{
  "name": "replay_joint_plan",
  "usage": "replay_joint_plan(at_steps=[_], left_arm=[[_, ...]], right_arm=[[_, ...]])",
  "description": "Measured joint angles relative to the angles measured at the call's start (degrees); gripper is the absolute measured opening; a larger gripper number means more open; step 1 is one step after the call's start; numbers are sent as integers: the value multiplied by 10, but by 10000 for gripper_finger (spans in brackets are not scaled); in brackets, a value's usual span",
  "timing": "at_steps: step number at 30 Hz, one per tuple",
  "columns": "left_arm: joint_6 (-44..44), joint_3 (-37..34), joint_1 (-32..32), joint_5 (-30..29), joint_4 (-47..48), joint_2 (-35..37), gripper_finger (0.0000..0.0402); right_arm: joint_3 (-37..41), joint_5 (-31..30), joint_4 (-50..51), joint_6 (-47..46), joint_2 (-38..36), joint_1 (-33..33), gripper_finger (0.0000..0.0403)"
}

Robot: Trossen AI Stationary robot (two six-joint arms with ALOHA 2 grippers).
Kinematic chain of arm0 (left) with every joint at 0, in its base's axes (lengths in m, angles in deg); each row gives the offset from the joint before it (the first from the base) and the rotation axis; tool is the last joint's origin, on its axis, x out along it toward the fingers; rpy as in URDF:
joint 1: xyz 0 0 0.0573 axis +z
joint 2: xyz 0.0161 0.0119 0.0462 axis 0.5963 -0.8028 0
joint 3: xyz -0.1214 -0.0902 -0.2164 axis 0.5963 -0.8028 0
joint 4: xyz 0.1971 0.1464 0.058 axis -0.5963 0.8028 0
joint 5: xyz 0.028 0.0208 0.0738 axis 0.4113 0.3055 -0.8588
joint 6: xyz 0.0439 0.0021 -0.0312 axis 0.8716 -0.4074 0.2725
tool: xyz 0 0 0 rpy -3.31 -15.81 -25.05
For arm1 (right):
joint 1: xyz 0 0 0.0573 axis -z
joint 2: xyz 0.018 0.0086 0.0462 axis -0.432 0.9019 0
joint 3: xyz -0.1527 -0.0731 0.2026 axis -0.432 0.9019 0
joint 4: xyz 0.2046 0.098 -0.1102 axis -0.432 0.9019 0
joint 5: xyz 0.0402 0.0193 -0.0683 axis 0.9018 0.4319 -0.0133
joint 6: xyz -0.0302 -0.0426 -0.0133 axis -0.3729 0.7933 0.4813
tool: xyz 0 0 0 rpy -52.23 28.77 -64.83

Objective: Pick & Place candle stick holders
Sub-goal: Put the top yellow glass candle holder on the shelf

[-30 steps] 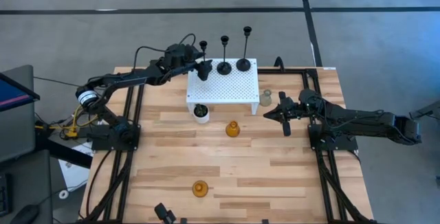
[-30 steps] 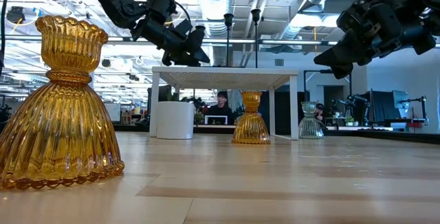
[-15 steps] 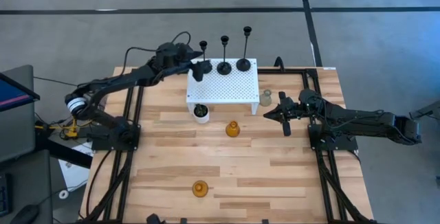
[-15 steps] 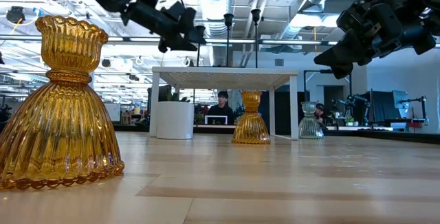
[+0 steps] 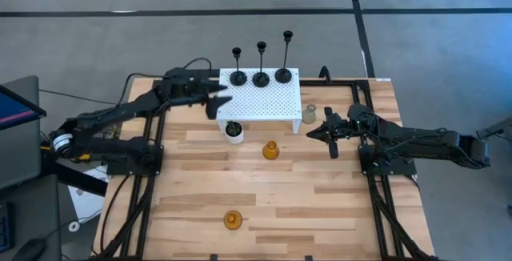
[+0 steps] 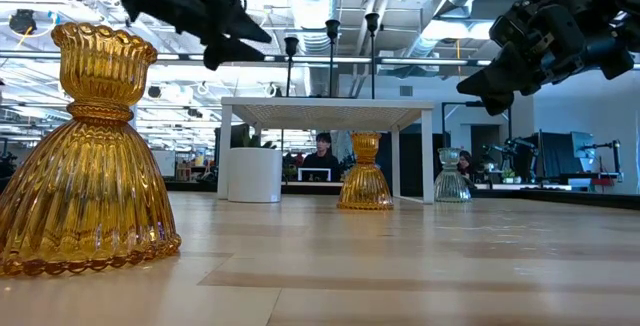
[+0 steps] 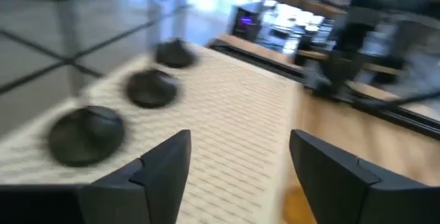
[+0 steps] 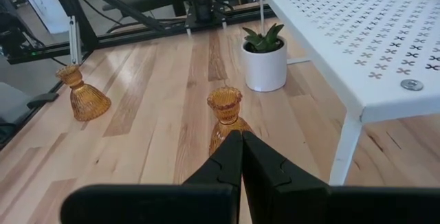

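Hovering with my left claw [image 5: 214,99] spread wide and empty beside the white perforated metal stand [image 5: 268,101], I face three black round-based candle stick holders [image 5: 261,77] ranked along its far edge, stems upright, seemingly set down, my right claw [image 5: 314,132] clenched by the clear glass holder [image 5: 309,115].

The left gripper [image 5: 218,99] has let go of the shortest black holder [image 5: 238,74] and pulled back leftward.
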Motion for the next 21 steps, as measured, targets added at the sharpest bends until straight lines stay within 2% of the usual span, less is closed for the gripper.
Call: replay_joint_plan(at_steps=[3, 9, 16, 21], left_arm=[[0, -32, -21, 31, -1, 30, 222], [19, -71, -81, 33, -6, 62, 140], [66, -92, -160, 33, -15, 64, 52], [107, -102, -228, 29, -52, 69, 7]], right_arm=[[0, 0, 0, -15, 0, 0, 0], [0, 0, 0, -30, 0, 0, 0], [0, -7, 0, -59, 0, -15, 0], [0, -75, 0, -59, 0, -61, 0]])
